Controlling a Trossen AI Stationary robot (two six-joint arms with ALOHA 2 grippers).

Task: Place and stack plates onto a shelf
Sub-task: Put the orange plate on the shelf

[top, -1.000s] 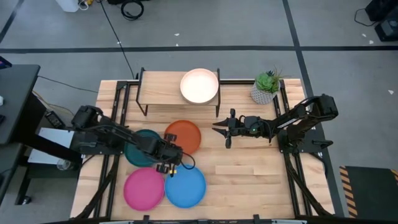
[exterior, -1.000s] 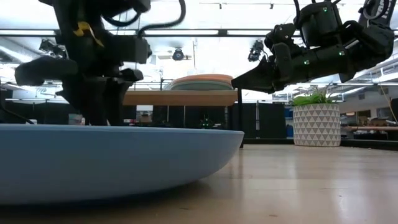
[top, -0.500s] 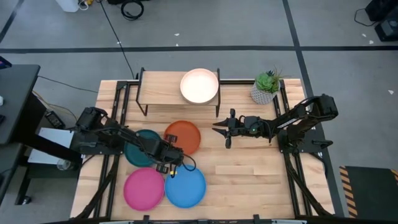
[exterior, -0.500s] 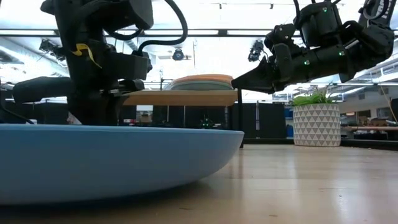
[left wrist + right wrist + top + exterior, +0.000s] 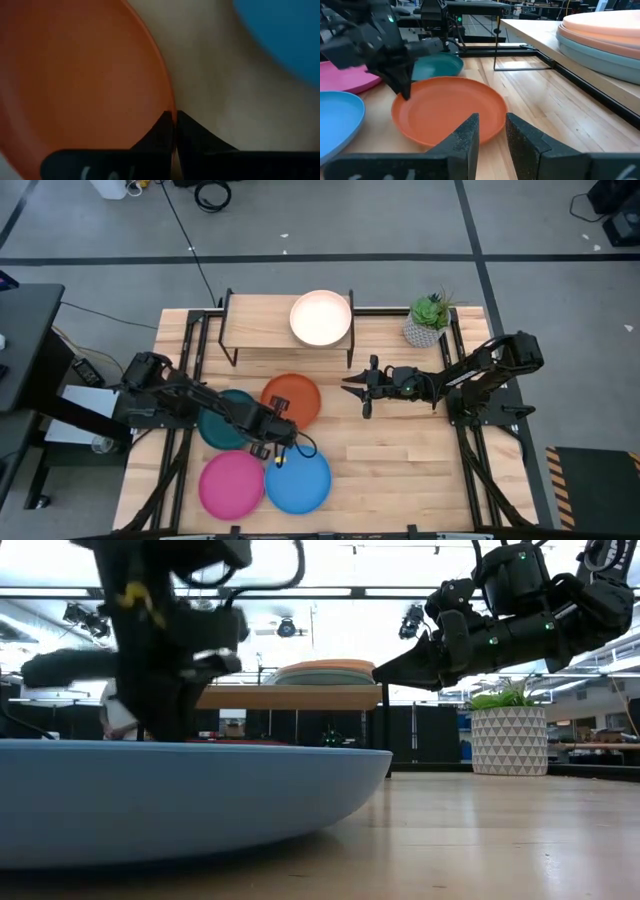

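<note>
Since a second ago the left gripper (image 5: 283, 432) has closed its fingers (image 5: 165, 131) on the near rim of the orange plate (image 5: 293, 400), which has shifted slightly leftward, beside the blue plate (image 5: 298, 479), pink plate (image 5: 231, 483) and dark teal plate (image 5: 224, 418). Farther back, the right gripper (image 5: 356, 390) hovers partly open and empty, and a cream-topped plate stack (image 5: 320, 318) sits on the shelf (image 5: 262, 322).

wooden table (image 5: 400, 470), shelf (image 5: 258, 321), plates

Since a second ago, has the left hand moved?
Yes. The left hand has dipped slightly and is shut on the orange plate.
</note>
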